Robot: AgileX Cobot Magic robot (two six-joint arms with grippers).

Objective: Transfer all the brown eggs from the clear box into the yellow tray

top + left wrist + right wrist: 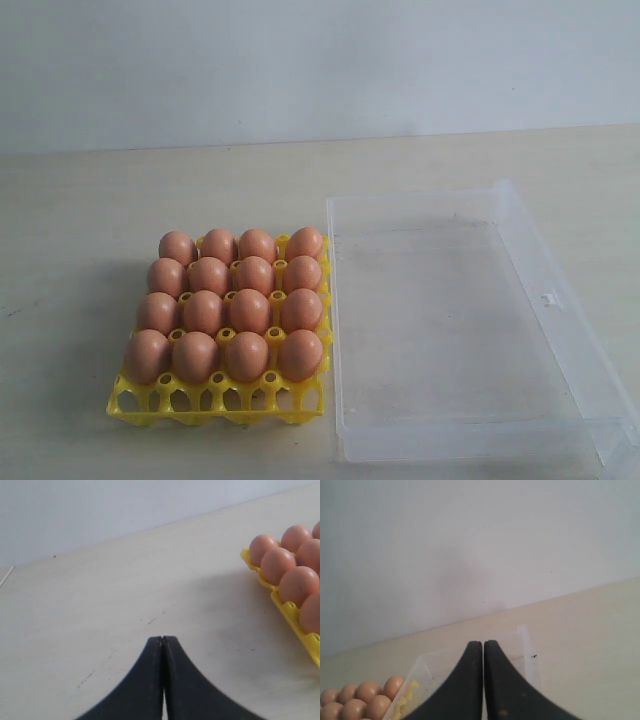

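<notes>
Looks like all sixteen are home, box has nothing in it
The brown eggs [249, 310] fill a four-by-four block in the yellow tray [215, 402], which sits just beside the clear box [440, 330], and I can't spot an egg in the box. The left gripper [163, 641] hangs over the table near the tray's edge, jaws pressed together on nothing. The right gripper [483, 645] points at a box corner, also closed and empty. I'd just recount the cups and keep both arms off the tray
</notes>
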